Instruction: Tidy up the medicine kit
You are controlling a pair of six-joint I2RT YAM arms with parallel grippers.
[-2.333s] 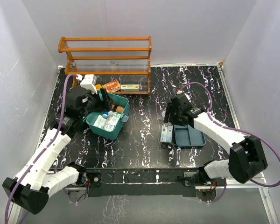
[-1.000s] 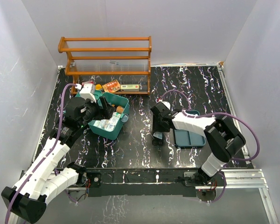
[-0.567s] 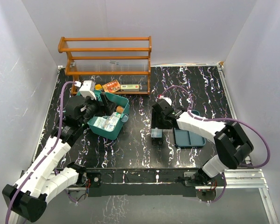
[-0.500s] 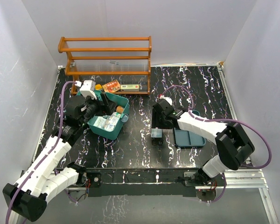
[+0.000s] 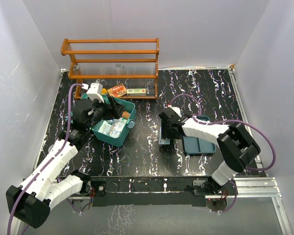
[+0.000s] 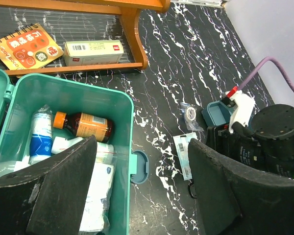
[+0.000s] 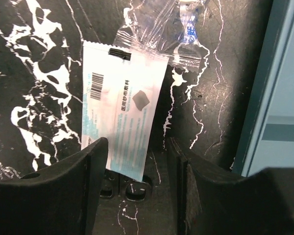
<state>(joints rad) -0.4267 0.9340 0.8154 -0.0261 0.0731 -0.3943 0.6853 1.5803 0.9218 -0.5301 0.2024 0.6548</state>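
Since the earlier view, the right arm has folded in and swung left. Its right gripper point(image 7: 137, 152) then dangled a pale blue and white sachet point(image 7: 122, 107) at the edge of the insert tray point(image 5: 198, 142). It has since dropped low to the black marbled table point(image 5: 137, 154).

The sachet is no longer dangling. It lies flat on the table, just left of the tray and not in it. The right fingers are spread, one either side of the sachet's near end, pinching nothing. The left one covers a corner of the sachet. This looks like a set-down or a re-grip, so the sachet is not yet put away.

A small clear bag point(image 7: 174, 29) lies just beyond the sachet, overlapping its far end. The darker teal tray sits to the right with no items visible in it.

Farther back and left, the medicine kit point(image 6: 68, 93) stands with its lid open. It holds a brown bottle point(image 6: 85, 126) and white packets.

The left gripper point(image 6: 142, 144) hovers above the kit, fingers wide apart and holding nothing. It has shifted only slightly.

Behind the kit, the orange wooden rack point(image 5: 112, 58) has an orange booklet point(image 6: 24, 46) and a white carton point(image 6: 93, 51) on its bottom shelf.
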